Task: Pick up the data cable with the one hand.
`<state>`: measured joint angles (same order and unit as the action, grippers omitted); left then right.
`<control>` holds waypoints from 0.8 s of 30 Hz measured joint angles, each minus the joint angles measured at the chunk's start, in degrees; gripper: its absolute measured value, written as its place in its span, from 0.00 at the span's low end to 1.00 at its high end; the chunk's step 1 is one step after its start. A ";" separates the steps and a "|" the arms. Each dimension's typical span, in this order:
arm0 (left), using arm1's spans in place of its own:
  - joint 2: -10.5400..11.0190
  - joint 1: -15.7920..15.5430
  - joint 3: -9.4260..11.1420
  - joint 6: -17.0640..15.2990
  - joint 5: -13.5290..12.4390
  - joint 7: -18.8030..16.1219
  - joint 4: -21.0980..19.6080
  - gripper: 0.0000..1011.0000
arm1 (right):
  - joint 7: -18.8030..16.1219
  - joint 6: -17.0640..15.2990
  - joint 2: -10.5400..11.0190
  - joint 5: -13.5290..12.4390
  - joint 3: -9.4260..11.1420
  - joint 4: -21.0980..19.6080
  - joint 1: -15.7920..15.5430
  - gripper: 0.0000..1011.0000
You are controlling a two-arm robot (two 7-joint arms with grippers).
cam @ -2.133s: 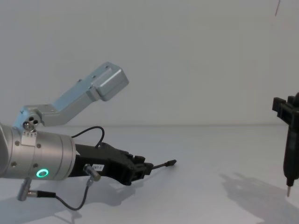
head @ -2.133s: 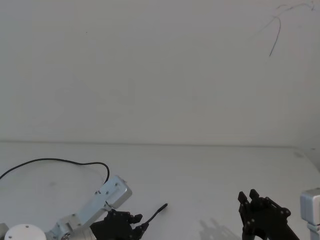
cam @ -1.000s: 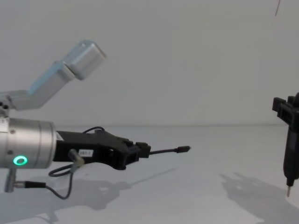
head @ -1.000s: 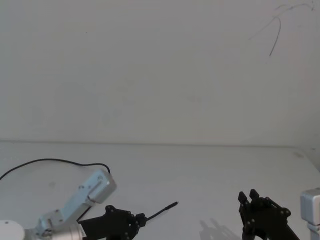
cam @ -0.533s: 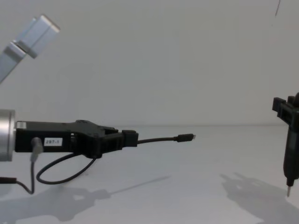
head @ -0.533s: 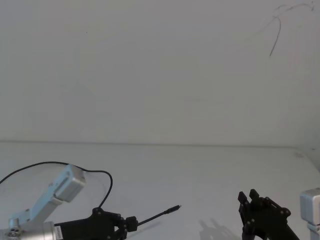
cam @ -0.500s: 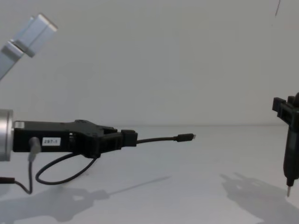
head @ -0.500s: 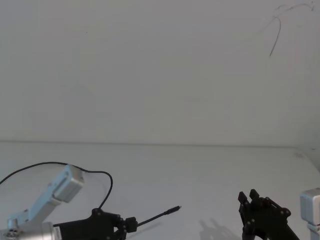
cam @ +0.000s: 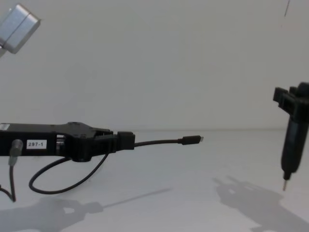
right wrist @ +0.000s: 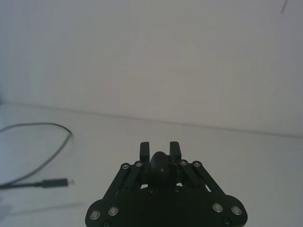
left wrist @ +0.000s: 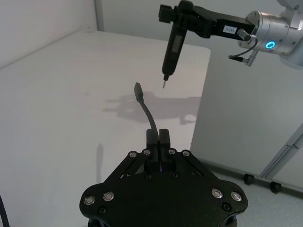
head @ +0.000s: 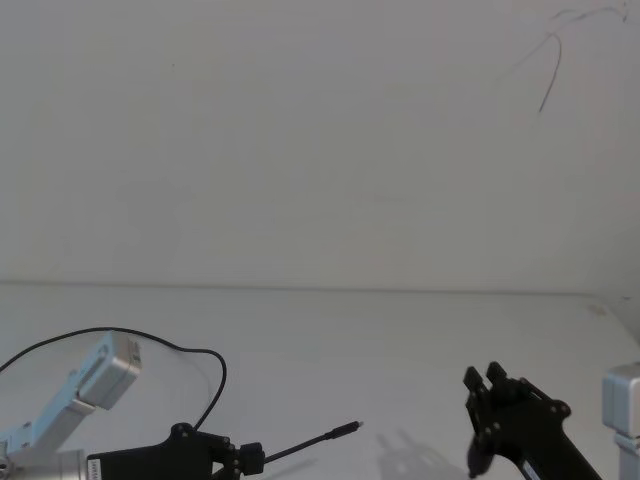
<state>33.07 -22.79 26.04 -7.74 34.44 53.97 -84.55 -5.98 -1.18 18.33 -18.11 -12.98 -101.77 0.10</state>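
One short length of the data cable [cam: 159, 142] juts level from the left gripper [cam: 126, 140], clamped shut on it above the desk's [cam: 203, 193] near-left part, plug end aimed at the right gripper [cam: 289, 140], whose closure I cannot tell.

Surfaces and finishes: matt black parts on a matt white table.

Data cable [cam: 159, 142]: smooth black sheath with a dull sheen, plug tipped in bare metal. Left gripper [left wrist: 158, 138]: matt black casing, likely plastic, studded with small bright metal screw heads; white paper-like label on its side. Right gripper [cam: 291, 140]: same matt black finish, holding a black tool that tapers to a pale tip. Table [head: 400, 340]: smooth, matt white, faintly smudged. Wall [head: 300, 140]: plain matt white.
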 joint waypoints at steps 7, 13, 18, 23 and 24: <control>0.40 0.20 -0.15 0.06 0.63 0.71 -0.19 0.03 | -2.79 0.52 -1.47 -3.08 -0.23 -0.16 1.44 0.25; 0.60 0.28 -0.23 0.09 0.96 1.07 -0.28 0.03 | -5.43 0.47 -3.07 -6.73 -0.60 -0.11 2.99 0.25; 0.69 0.32 -0.26 0.09 1.10 1.22 -0.32 0.03 | -7.24 -0.14 -4.28 -9.71 -0.93 0.13 4.24 0.25; 0.76 0.35 -0.29 0.09 1.22 1.36 -0.36 0.03 | -8.64 -0.48 -5.22 -12.17 -1.25 0.61 5.26 0.25; 0.77 0.36 -0.30 0.09 1.24 1.38 -0.36 0.03 | -8.64 -0.48 -5.22 -12.17 -1.25 0.61 5.26 0.25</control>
<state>33.84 -22.44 25.74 -7.65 35.68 55.35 -84.92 -14.62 -1.66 13.11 -30.28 -14.23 -101.16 5.36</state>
